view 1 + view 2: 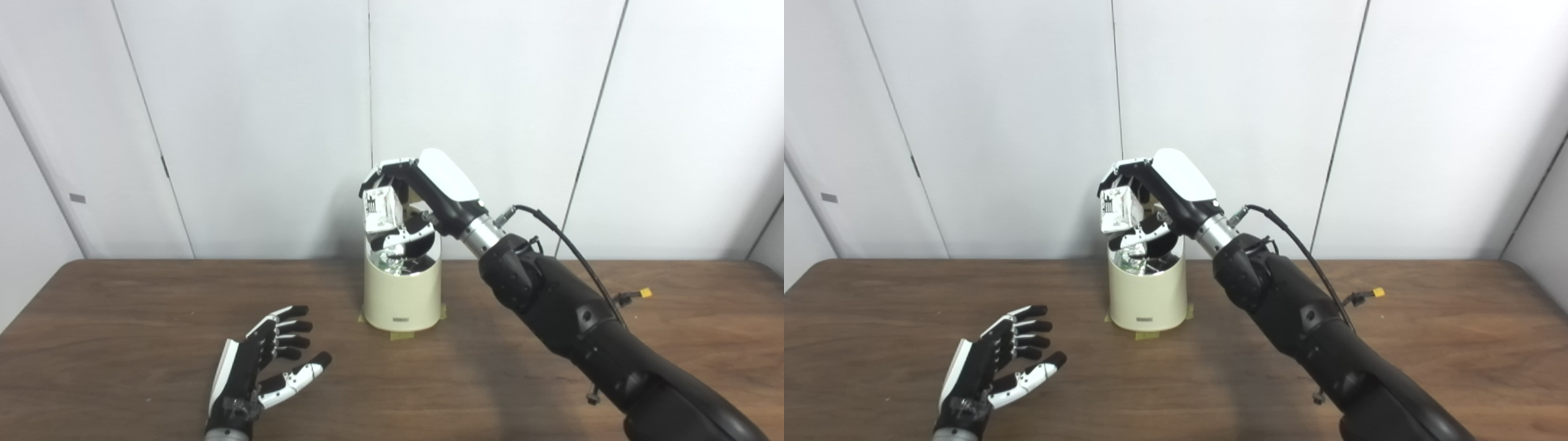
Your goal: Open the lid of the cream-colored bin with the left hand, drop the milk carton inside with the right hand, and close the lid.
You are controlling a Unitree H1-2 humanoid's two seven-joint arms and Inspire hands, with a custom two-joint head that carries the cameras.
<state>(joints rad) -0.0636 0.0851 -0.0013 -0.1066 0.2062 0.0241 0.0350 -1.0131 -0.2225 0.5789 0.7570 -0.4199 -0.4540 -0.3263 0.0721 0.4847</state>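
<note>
While the right hand holds the milk carton over the open bin, nothing drops. Left hand waits over the table — fingers wide, empty.

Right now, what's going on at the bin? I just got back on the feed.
The right hand holds the milk carton above the open mouth of the cream-colored bin, not yet released. The bin stands at the far middle of the table, and shiny contents show inside; I can't make out where the lid sits behind the hand. The left hand is open, fingers spread, low over the table to the bin's near left, touching nothing.
</note>
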